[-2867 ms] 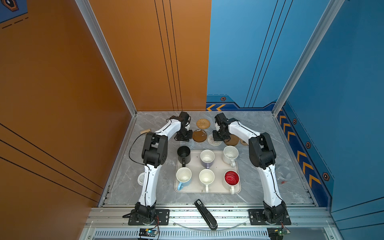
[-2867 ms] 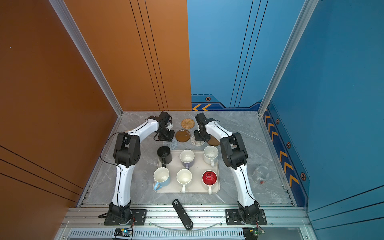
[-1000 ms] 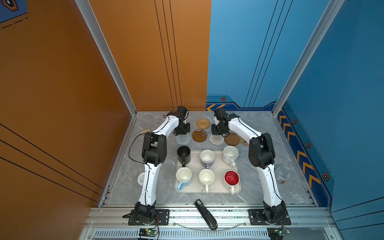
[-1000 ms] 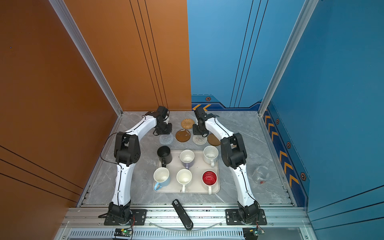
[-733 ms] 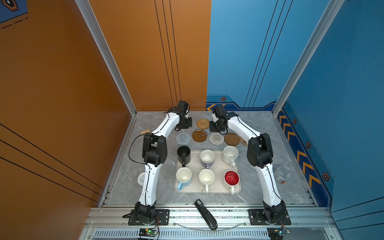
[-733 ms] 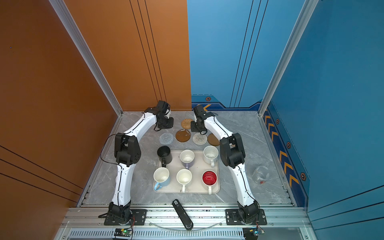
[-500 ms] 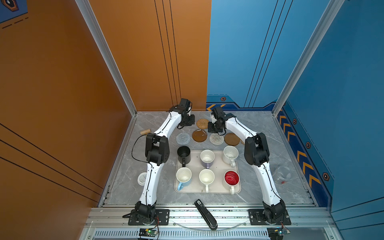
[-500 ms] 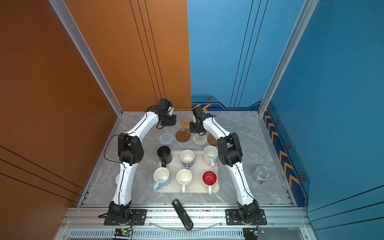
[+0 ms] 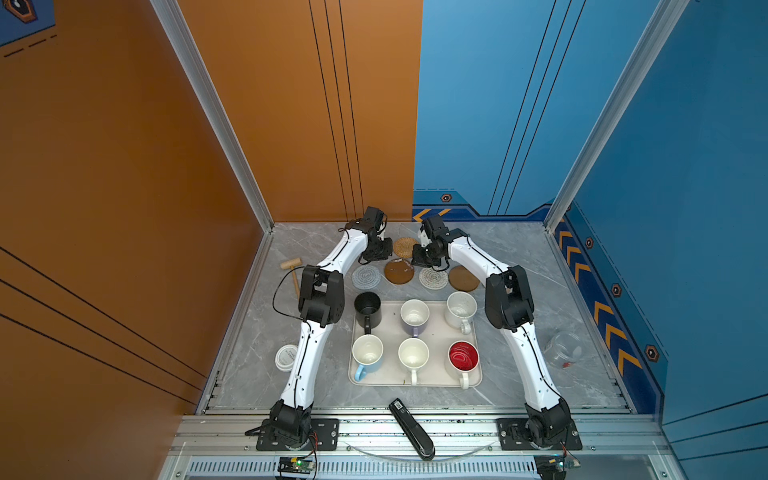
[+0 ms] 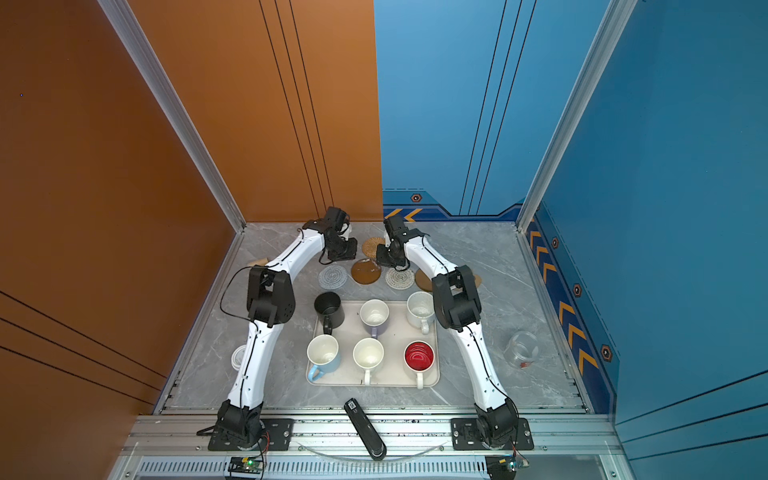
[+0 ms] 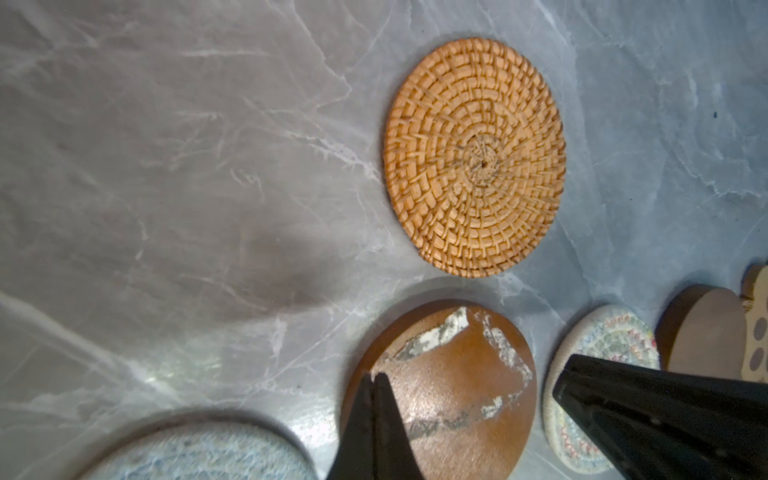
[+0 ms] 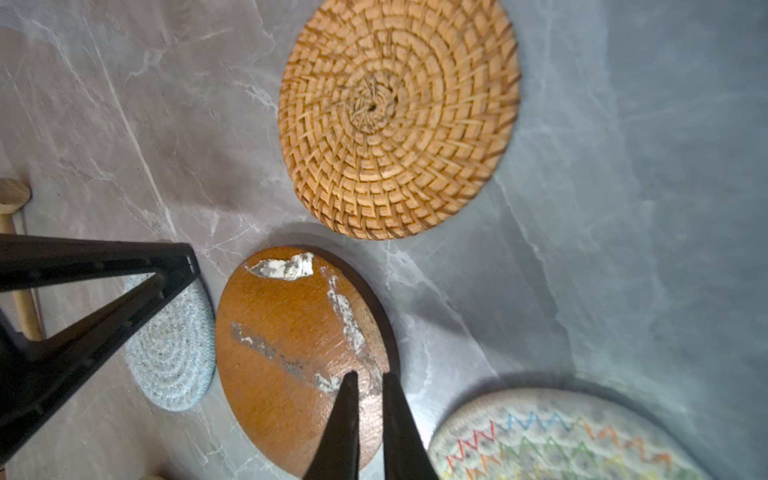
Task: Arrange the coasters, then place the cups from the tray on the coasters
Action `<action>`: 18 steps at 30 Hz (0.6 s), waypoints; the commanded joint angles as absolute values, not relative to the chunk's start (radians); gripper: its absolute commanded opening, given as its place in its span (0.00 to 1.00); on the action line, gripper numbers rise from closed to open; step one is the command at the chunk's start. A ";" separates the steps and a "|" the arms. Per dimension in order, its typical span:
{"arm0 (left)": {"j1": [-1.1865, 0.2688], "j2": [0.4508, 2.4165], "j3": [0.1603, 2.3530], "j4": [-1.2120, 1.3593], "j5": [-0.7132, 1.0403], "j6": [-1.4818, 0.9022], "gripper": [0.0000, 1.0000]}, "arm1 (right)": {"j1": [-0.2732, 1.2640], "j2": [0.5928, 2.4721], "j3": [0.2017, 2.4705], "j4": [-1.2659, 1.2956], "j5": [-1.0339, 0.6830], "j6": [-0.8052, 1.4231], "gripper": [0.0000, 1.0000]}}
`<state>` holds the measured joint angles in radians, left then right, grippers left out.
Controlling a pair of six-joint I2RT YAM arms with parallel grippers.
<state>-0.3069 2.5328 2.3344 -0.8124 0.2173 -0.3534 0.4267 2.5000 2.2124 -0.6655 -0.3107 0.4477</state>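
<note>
In both top views, several coasters lie in a row behind the tray (image 9: 434,330): grey crocheted (image 9: 366,276), scuffed brown (image 9: 399,271), white crocheted (image 9: 433,277) and plain brown (image 9: 464,278). The woven tan coaster (image 9: 405,246) lies farther back. A paw-shaped coaster (image 11: 760,332) peeks past the plain brown one. My left gripper (image 11: 376,376) hovers shut and empty over the scuffed disc's edge. My right gripper (image 12: 369,376) hangs over the same disc, shut to a thin gap and empty. Several cups stand on the tray, among them black (image 9: 367,308), lavender (image 9: 414,316) and red-inside (image 9: 463,358).
A wooden mallet (image 9: 293,266) lies by the left wall. A white round lid (image 9: 286,356) sits beside the left arm. A clear glass jar (image 9: 564,351) stands at the right. A black handheld device (image 9: 411,428) rests on the front rail.
Both grippers have drawn back from the coaster row toward the far wall, flanking the woven coaster. The grey and white crocheted coasters now lie uncovered.
</note>
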 commanded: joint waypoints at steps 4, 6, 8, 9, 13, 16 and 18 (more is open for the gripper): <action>-0.306 2.565 2.362 -0.802 0.231 -0.367 0.04 | 0.416 2.543 2.258 -0.658 -0.341 0.466 0.12; -0.305 2.569 2.366 -0.802 0.227 -0.365 0.04 | 0.413 2.546 2.261 -0.658 -0.343 0.466 0.12; -0.304 2.574 2.370 -0.802 0.227 -0.367 0.04 | 0.410 2.546 2.263 -0.658 -0.342 0.466 0.12; -0.304 2.577 2.374 -0.802 0.230 -0.367 0.04 | 0.410 2.546 2.263 -0.658 -0.342 0.467 0.12; -0.304 2.590 2.387 -0.802 0.231 -0.367 0.04 | 0.407 2.549 2.267 -0.658 -0.339 0.469 0.12; -0.302 2.598 2.399 -0.803 0.232 -0.366 0.04 | 0.405 2.554 2.271 -0.658 -0.336 0.472 0.12; -0.299 2.604 2.405 -0.802 0.234 -0.369 0.04 | 0.405 2.558 2.276 -0.658 -0.334 0.474 0.12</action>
<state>-0.3069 2.5820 2.3692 -0.8005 0.2192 -0.3614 0.4091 2.5362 2.2398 -0.6601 -0.3309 0.4545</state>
